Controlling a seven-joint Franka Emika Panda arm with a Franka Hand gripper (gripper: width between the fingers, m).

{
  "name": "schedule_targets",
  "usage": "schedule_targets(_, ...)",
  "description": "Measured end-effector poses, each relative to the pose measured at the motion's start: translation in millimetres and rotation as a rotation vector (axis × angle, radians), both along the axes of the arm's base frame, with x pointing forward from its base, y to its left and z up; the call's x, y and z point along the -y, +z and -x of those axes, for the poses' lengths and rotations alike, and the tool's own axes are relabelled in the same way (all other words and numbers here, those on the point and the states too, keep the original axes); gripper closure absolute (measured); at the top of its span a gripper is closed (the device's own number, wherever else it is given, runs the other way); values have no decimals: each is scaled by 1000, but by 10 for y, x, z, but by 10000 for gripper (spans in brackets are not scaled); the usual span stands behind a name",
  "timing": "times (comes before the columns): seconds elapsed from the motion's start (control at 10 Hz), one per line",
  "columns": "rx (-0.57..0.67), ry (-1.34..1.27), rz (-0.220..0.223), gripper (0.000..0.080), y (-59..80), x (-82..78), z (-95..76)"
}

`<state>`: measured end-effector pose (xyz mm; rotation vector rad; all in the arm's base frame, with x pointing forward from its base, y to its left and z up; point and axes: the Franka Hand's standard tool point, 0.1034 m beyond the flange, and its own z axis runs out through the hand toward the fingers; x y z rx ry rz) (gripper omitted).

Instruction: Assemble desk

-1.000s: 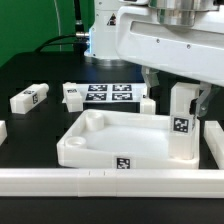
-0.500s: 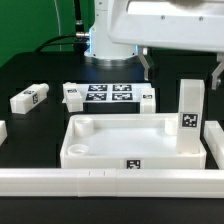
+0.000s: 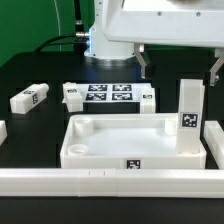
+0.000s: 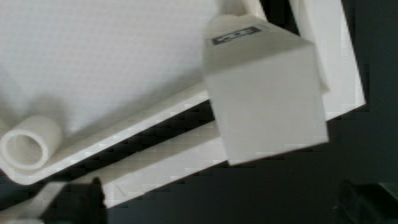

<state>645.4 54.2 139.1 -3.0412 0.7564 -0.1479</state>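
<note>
The white tray-like tabletop (image 3: 100,148) lies in the middle of the table with its rim up. One white leg (image 3: 190,120) stands upright in the tabletop's near corner on the exterior view's right. My gripper (image 3: 180,66) hangs above that leg, open and empty, with one dark finger (image 3: 143,62) on each side and clear of it. In the wrist view the leg (image 4: 267,100) stands at the tabletop's edge (image 4: 107,80), a round corner socket (image 4: 27,150) shows, and my gripper (image 4: 217,205) is spread wide.
Loose legs lie at the exterior view's left (image 3: 30,98) and at both ends (image 3: 72,95) (image 3: 147,100) of the marker board (image 3: 108,94). A long low white rail (image 3: 110,180) runs along the front, with a white piece (image 3: 214,142) at its right end.
One second ago my gripper was low around the upright leg. It has let go and risen straight up; the leg stays standing in its corner. Little has changed in the last half second.
</note>
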Motion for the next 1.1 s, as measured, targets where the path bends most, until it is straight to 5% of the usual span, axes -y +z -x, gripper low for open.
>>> schedule_targets(0.4, 4, 17, 1, 151, 8, 4, 7)
schedule_targets(0.7, 33, 135, 3, 151, 98, 252, 393)
schedule_targets(1.1, 21, 123, 8, 151, 36, 335, 445)
